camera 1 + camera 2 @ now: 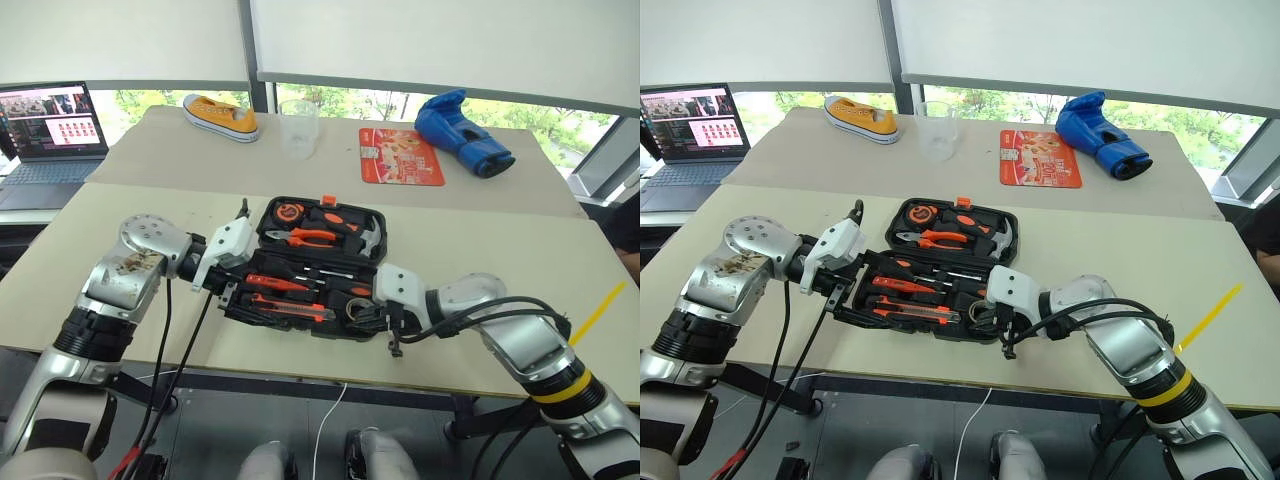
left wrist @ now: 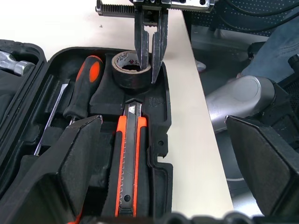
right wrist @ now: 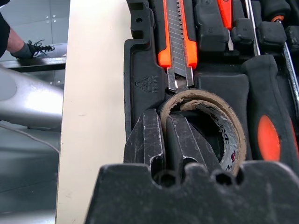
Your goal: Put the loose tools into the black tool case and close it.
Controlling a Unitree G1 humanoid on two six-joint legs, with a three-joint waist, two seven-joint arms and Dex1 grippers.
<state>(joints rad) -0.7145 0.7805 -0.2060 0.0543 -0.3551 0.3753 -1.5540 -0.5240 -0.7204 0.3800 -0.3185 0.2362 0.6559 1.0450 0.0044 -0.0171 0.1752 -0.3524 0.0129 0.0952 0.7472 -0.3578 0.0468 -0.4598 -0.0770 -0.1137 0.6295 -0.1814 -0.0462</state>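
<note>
Right wrist view: right end effector [image 3: 164, 140] pinching small dark tape roll [image 3: 219, 121] wall, seating it inside black moulded tool case [image 3: 140, 70]; left end effector [image 2: 173, 158] wide, beside case.

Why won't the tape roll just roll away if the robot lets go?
The tape roll probably stays put: it sits in a recess of the case, whose walls should block it. On a bare table, on its edge, a round ring might roll. It is likely light, since it's hollow, and the right gripper pinches its thin wall.
</note>
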